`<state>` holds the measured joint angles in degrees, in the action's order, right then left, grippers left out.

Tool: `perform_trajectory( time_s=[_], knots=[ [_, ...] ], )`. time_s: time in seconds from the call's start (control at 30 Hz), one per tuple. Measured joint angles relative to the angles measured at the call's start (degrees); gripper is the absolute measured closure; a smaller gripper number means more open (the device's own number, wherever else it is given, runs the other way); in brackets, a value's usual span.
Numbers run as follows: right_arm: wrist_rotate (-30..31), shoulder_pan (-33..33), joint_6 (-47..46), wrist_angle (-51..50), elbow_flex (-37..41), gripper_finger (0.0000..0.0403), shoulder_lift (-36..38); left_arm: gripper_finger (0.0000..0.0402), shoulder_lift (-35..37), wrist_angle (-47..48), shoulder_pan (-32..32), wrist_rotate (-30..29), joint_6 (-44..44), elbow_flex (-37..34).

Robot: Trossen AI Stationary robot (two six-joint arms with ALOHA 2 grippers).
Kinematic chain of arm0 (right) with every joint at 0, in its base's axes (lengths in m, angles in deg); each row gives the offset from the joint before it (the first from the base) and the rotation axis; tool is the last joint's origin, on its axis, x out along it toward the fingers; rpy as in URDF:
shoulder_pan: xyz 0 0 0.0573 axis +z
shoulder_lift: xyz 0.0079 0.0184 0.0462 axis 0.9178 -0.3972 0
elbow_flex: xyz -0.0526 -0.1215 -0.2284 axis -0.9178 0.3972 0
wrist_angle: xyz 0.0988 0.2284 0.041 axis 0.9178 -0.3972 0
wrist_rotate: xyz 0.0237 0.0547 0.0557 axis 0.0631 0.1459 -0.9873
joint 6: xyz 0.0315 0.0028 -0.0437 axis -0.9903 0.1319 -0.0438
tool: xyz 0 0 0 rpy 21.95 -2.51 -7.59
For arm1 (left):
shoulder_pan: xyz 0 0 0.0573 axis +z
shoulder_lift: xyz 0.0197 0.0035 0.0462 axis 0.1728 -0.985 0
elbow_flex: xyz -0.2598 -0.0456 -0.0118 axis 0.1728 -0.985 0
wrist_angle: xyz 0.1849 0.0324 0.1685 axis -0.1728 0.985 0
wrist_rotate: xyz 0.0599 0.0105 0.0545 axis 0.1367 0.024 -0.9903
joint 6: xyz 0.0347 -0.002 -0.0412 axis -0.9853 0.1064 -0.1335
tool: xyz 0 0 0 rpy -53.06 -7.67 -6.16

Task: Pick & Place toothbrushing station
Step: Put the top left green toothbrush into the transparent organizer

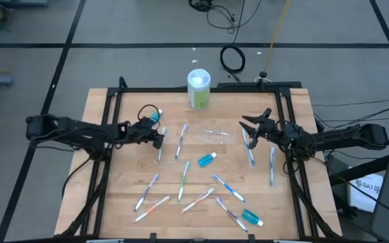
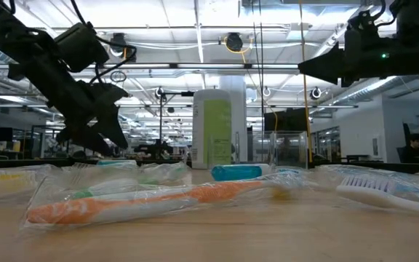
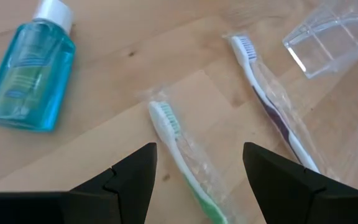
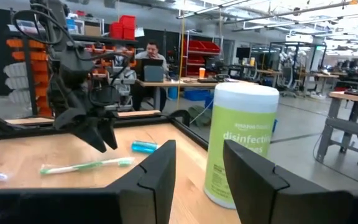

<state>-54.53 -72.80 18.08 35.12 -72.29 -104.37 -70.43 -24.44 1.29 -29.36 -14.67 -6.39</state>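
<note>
Both grippers stand with jaws parted and nothing between the fingers.

High view: left gripper [image 1: 159, 138] sits over the left-centre of the wooden table [image 1: 113, 202], above the head end of a green-handled toothbrush [image 1: 159, 150]. A teal tube [image 1: 152, 116] lies just behind that gripper. Right gripper [image 1: 250, 126] hovers over the right-centre of the table, near two blue toothbrushes [image 1: 250, 150] that lie along the right side. A clear plastic holder stands between the two grippers. A second teal tube [image 1: 207, 160] lies mid-table; a third [image 1: 251, 217] lies near the front right corner. The other wrapped toothbrushes are scattered over the front half, apart from one another or just crossing. A disinfectant wipes canister [image 1: 198, 89] stands upright at the back edge.

Low view: an orange toothbrush [image 2: 158, 200] in clear wrap lies closest to the lens. The canister [image 2: 212, 128] stands behind it, with a teal tube [image 2: 236, 172] lying at its foot. Both arms hang above the table surface.

Left wrist view: the green-handled toothbrush [image 3: 182, 158] lies in wrap directly between the spread fingers [image 3: 135, 177], not touched. A white and purple toothbrush [image 3: 272, 109] lies beside it; a teal tube [image 3: 28, 71] lies well apart.

Right wrist view: the canister [image 4: 240, 143] stands just beyond the open fingers [image 4: 157, 174]. The left gripper [image 4: 101, 134] hangs over a green toothbrush [image 4: 86, 165]. A person sits in the room behind.
</note>
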Motion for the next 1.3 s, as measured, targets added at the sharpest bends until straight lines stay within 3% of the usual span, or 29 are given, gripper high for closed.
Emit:
perform_trajectory(
  time_s=[0.37, 0.6, 1.0, 1.3],
  knots=[
    [0.0, -0.1, 0.0, 0.0, 0.0, 0.0278, -0.2, 0.0158, -7.7, -3.0, 0.0, -0.1, 1.7, 0.0],
    [0.0, -0.1, 0.0, 0.0, 0.0, 0.0278, -0.2, 0.0162, -10.9, -4.0, 0.0, -0.8, -1.6, 0.2],
    [0.0, -0.1, 0.0, 0.0, -0.1, 0.0278, -0.2, 0.0283, -11.6, -3.3, 0.1, -1.7, -4.3, 0.1],
    [0.0, -0.1, 0.0, 0.0, -0.1, 0.0277, -0.2, 0.0330, -11.5, -3.4, 0.0, -0.9, -1.0, 0.0]
  ],
)
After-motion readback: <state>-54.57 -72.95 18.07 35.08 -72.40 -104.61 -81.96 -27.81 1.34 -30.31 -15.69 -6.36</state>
